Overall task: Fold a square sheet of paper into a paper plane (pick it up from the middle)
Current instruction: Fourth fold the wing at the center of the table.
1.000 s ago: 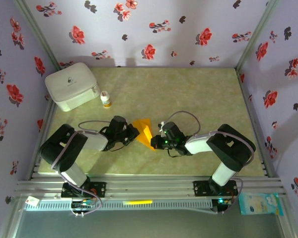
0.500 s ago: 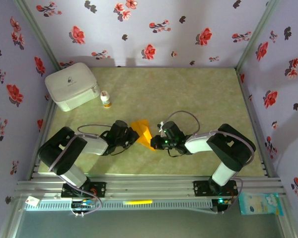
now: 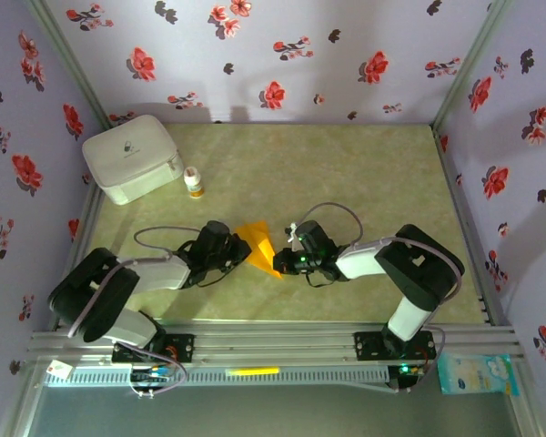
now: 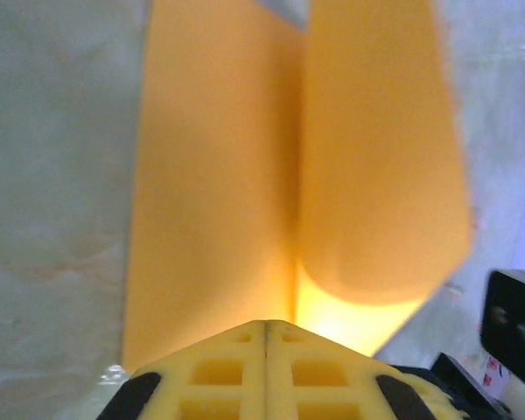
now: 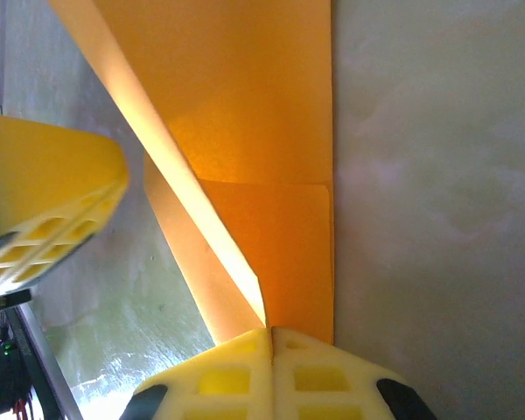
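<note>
Green tabletop (image 3: 373, 173), orange paper (image 3: 260, 244) pinched by the right claw only
Near the front, the left claw (image 3: 245, 248) is shut and empty and the right claw (image 3: 281, 262) is closed on the folded paper, which sits between their tips at mid-table, partly lifted; farther back stand a small bottle (image 3: 194, 183) and a white box (image 3: 132, 157).

The square sheet of paper (image 4: 214, 175) is cut off at twelve o'clock in both wrist views, its curled flap blurred, and the small bottle (image 3: 194, 183) is too small to read.
</note>
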`<state>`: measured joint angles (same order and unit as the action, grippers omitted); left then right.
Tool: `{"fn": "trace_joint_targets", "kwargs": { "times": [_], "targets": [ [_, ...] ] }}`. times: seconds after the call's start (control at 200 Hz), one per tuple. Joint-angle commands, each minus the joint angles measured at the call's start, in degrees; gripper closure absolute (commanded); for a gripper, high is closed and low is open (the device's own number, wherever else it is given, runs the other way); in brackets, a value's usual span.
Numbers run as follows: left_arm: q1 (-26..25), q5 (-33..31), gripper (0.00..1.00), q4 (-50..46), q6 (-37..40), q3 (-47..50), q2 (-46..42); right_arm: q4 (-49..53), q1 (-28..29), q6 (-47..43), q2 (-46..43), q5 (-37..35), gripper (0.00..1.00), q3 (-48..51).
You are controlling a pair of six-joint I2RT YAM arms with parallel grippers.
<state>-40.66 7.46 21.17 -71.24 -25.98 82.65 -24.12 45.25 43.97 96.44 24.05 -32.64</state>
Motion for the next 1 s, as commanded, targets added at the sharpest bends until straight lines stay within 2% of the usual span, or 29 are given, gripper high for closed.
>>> {"fn": "trace_joint_targets", "kwargs": {
  "times": [0.0, 0.36, 0.995],
  "targets": [
    [-0.45, 0.34, 1.00, -1.24, 5.77, -2.24, -2.05, 1.21, -0.27, -0.47, 1.12, -0.02, 0.96, -0.54],
    [-0.17, 8.99, 1.00, 9.15, 9.36, -4.68, 4.42, -0.27, -0.30, 0.86, 1.37, -0.71, 0.96, 0.66],
    [3.13, 10.11, 1.00, 19.56, 4.02, -4.25, 14.97, 2.37, -0.30, 0.53, 1.64, -0.88, 0.96, -0.30]
  ]
}}
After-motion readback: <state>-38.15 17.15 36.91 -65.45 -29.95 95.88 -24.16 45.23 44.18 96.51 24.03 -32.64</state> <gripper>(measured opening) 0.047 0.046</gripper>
